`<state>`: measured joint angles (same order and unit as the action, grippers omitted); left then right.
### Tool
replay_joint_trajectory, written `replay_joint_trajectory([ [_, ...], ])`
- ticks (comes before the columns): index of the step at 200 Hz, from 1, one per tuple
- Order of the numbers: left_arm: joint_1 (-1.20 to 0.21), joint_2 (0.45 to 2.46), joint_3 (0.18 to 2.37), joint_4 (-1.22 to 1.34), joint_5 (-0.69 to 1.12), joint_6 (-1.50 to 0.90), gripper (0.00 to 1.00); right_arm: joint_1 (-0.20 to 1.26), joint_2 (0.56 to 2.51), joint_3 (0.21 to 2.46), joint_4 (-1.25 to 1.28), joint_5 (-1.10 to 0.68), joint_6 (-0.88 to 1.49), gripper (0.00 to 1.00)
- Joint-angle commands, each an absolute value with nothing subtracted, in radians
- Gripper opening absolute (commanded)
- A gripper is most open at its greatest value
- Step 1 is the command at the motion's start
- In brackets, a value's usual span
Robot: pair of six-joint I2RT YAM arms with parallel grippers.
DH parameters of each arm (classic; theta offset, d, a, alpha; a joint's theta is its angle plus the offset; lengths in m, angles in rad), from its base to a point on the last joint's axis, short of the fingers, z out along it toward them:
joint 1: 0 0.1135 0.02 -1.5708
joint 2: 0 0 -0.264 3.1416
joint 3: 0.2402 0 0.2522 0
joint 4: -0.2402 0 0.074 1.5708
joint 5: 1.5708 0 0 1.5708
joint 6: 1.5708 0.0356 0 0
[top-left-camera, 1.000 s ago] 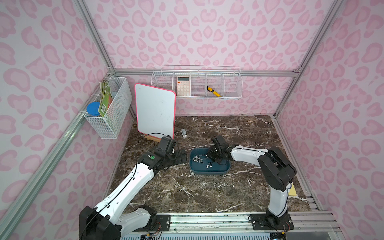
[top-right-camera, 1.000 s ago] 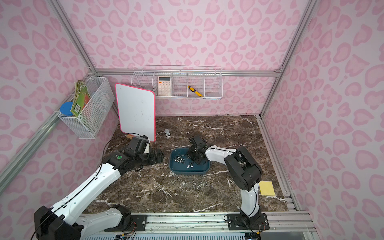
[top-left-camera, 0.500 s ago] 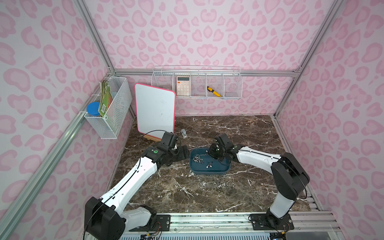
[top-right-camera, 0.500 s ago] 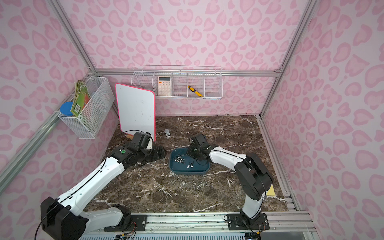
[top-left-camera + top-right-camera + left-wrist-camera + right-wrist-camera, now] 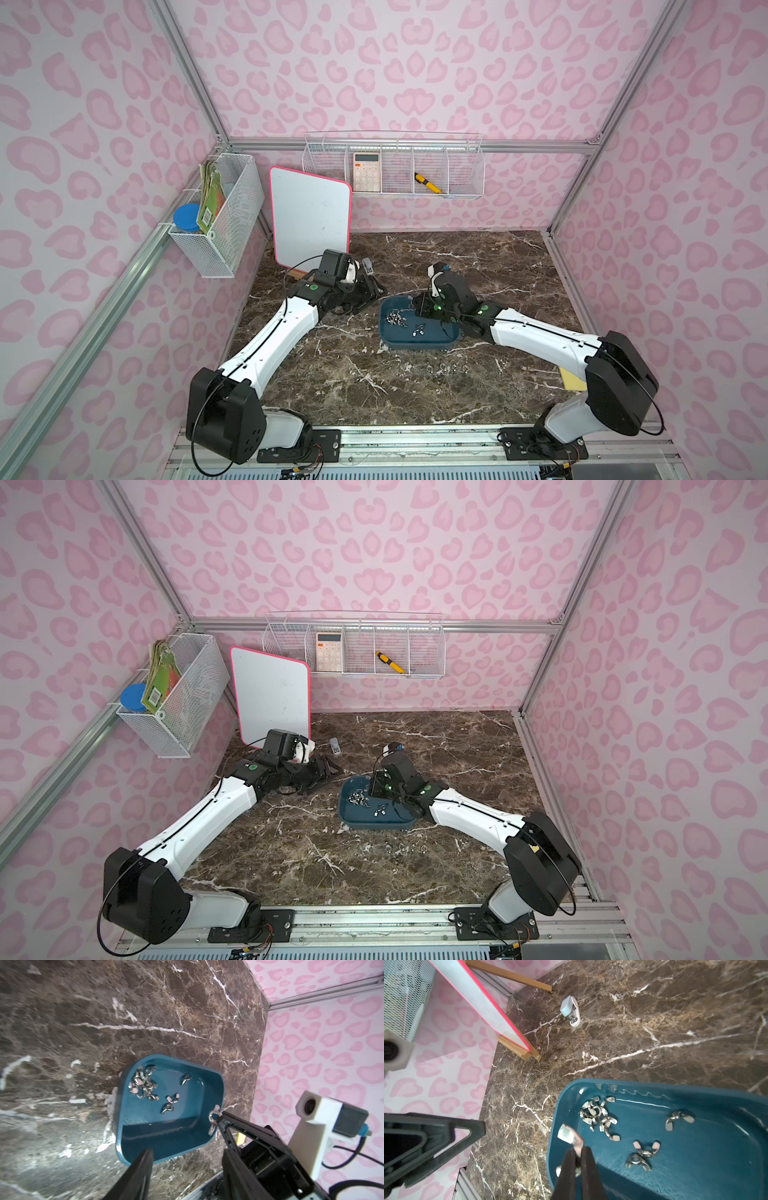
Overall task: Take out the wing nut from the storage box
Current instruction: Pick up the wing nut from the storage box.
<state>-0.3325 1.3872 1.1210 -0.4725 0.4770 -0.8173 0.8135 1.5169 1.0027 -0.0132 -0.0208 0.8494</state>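
While right jaws clamp wing nut point(image 5: 568, 1135) at storage box point(image 5: 706, 1157) rim, nut half-hidden btwn them, left jaws apart, empty

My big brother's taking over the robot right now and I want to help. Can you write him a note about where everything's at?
Right gripper: shut on one wing nut, raised over the rim of the storage box.
Left gripper: open, empty, beside the box.
Done: nut picked up.
Left: carry it clear and set it on the table. More wing nuts lie in the box.
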Motion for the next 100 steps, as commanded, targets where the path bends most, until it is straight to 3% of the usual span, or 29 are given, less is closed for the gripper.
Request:
replay_joint_trajectory([
  [1,-0.328,1.407,1.129,-0.404,0.570,-0.865,0.50,0.832,1.495,0.994,0.063,-0.021,0.788,0.00],
  [100,-0.331,1.414,1.085,-0.340,0.636,-0.870,0.42,0.868,1.518,1.032,0.127,-0.128,0.761,0.00],
])
